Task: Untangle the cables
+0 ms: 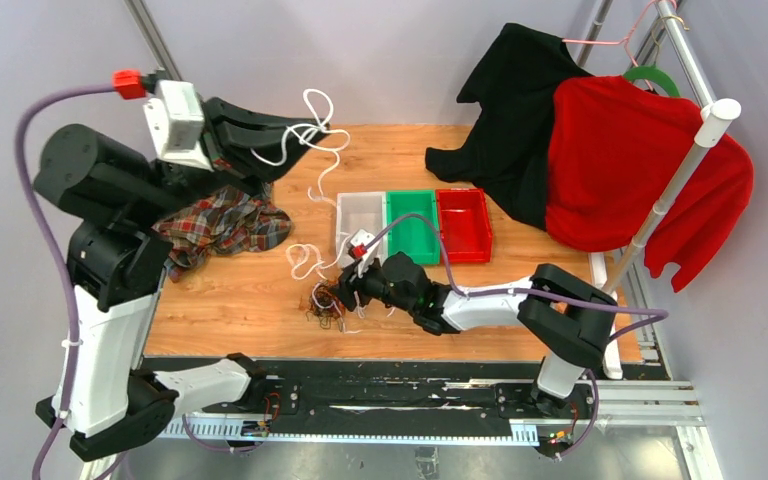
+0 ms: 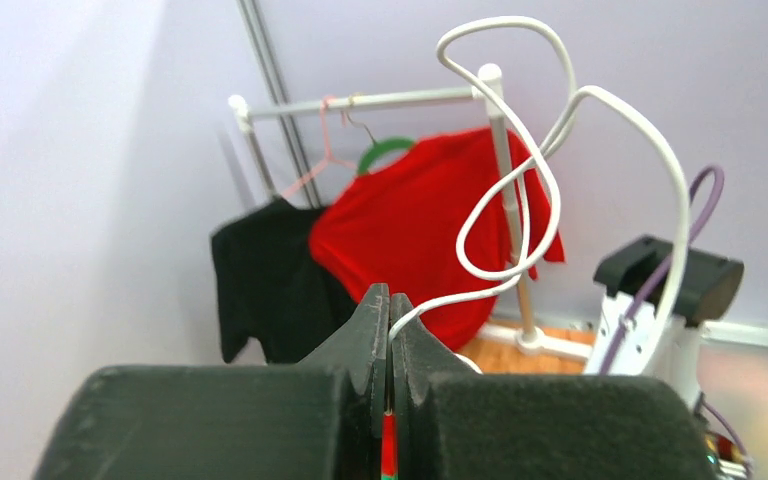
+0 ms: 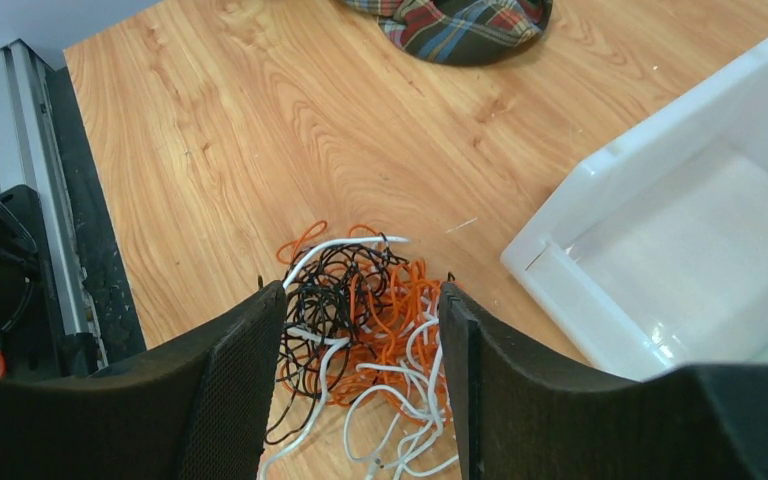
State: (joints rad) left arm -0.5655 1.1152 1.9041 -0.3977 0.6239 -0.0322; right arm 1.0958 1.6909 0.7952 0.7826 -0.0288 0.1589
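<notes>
The left arm (image 1: 110, 330) rises from its base at the near left, bends at a high elbow and reaches toward the far side, its wrist well above the table (image 1: 230, 300). The left pincer (image 2: 388, 300) has its fingers pressed together, pinching a white cable (image 2: 684, 200). The right arm (image 1: 570, 320) folds at a low elbow and stretches leftward close over the table. The right pincer (image 3: 360, 300) points downward, its fingers spread apart and gripping nothing.

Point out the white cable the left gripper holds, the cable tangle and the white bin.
white cable (image 2: 682, 190), left wrist view, right arc of its raised loop.
cable tangle (image 3: 360, 300), right wrist view, its middle.
white bin (image 3: 700, 240), right wrist view, its bare floor.
</notes>
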